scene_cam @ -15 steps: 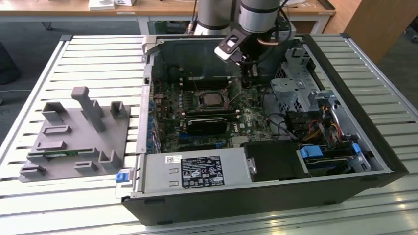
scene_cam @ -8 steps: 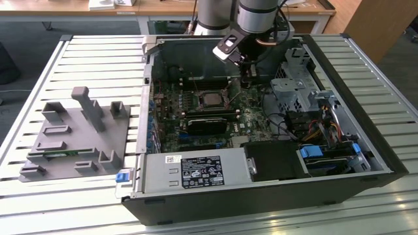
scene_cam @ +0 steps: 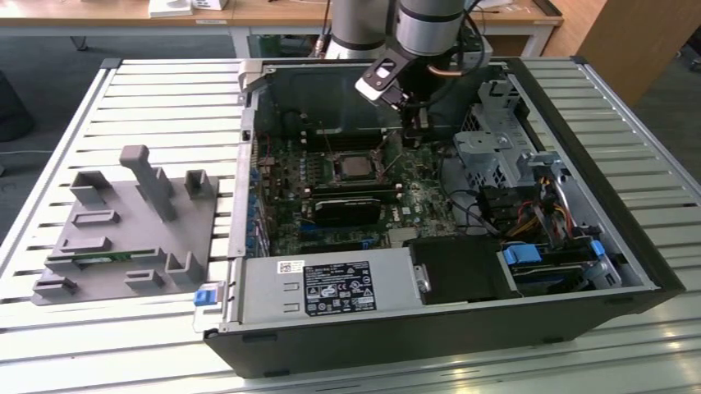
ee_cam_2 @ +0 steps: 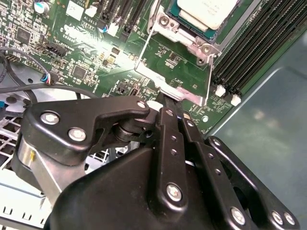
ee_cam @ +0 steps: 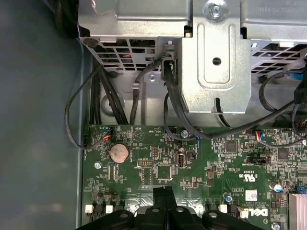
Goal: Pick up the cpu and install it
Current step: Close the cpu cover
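Observation:
The cpu (scene_cam: 353, 167) lies flat in the motherboard's socket inside the open computer case (scene_cam: 613, 246). In the second wrist view the cpu (ee_cam_2: 207, 10) shows its silver top, framed by the socket's metal bracket (ee_cam_2: 173, 57). My gripper (scene_cam: 414, 136) hangs just to the exterior view's right of the socket, low over the board. Its black fingers (ee_cam_2: 165, 122) are pressed together, and the gripper (ee_cam_2: 169, 101) ends at the tab on the bracket's edge with nothing between the fingers. In the first wrist view the gripper (ee_cam: 163, 190) points at the green board.
A grey tray (scene_cam: 121, 238) with upright posts and a green memory stick (scene_cam: 104, 258) sits on the slatted table at the exterior view's left. Inside the case are black memory slots (ee_cam_2: 240, 57), loose cables (ee_cam: 120, 96), a metal drive cage (ee_cam: 216, 52) and a power supply (scene_cam: 328, 287).

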`<state>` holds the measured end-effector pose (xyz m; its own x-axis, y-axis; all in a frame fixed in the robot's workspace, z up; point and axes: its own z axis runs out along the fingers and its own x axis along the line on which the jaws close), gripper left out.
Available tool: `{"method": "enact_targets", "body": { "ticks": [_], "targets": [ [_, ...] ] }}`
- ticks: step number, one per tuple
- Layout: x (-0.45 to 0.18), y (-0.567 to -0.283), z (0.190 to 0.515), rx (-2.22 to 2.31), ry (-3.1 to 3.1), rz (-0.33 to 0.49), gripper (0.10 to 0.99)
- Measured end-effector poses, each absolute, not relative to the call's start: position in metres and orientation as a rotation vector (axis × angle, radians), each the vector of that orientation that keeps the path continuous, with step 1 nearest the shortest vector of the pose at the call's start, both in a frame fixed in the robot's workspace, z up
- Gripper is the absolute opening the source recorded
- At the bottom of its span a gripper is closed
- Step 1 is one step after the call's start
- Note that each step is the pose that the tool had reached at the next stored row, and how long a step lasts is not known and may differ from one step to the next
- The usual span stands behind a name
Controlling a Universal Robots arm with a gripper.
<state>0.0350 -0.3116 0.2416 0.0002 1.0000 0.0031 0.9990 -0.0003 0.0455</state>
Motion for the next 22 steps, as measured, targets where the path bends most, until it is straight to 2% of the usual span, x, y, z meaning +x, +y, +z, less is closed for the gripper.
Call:
{"method": "enact_targets", "body": {
  "ticks": [22],
  "targets": [
    [0.022,-0.312,0.242,2.2,2.2,0.054,0.106]
  ]
}}
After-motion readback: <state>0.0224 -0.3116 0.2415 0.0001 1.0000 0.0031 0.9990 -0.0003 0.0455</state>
